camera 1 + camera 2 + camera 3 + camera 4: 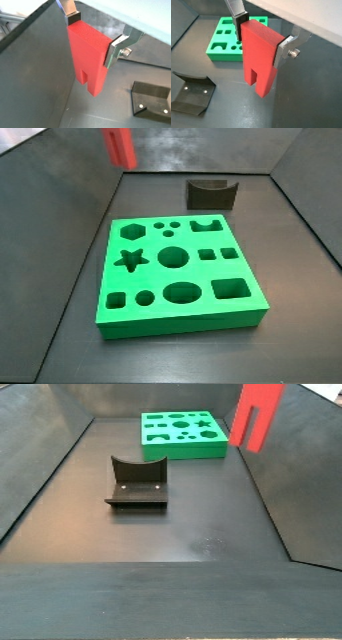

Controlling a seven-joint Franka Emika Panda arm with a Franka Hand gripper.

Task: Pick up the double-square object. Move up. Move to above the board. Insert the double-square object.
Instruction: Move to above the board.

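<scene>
My gripper (93, 37) is shut on the upper end of the double-square object (88, 60), a tall red-orange block, and both show again in a wrist view (261, 41), block (261, 65). The silver fingers (283, 52) clamp its two sides, and its two square prongs hang downward. The block is held high above the dark floor, beside the green board (224, 42) and not over it. In both side views the block (120, 146) (257, 412) shows at the top edge, with the gripper cut off. The board (174, 273) (185, 432) lies flat with its cut-outs open.
The dark fixture (136, 481) stands on the floor apart from the board, also seen in a side view (210, 193) and in both wrist views (152, 100) (191, 92). Sloping dark walls (40, 454) enclose the floor on all sides.
</scene>
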